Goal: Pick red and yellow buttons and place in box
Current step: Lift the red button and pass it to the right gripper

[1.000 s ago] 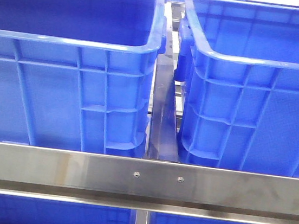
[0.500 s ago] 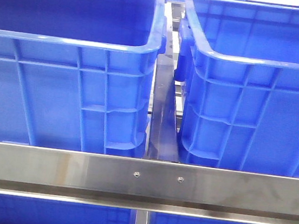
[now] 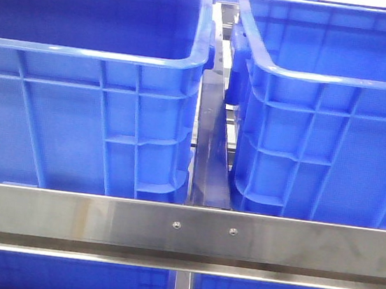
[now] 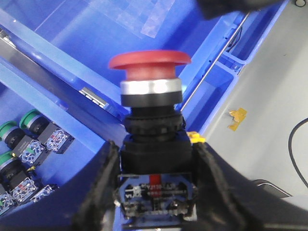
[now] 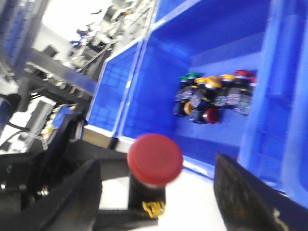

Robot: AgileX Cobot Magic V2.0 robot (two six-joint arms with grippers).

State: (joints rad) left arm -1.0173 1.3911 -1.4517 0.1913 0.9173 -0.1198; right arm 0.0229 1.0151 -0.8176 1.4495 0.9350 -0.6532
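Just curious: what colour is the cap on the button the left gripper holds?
Red, clearest in the left wrist view: button.

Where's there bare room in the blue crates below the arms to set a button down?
Under the right arm, the crate is bare from the button cluster across to its opposite wall; only that cluster's corner is crowded. Under the left arm, the compartment holding green buttons has bare floor beside them.

industrial workshop | blue parts crates | steel rack rail | bins of pushbutton switches
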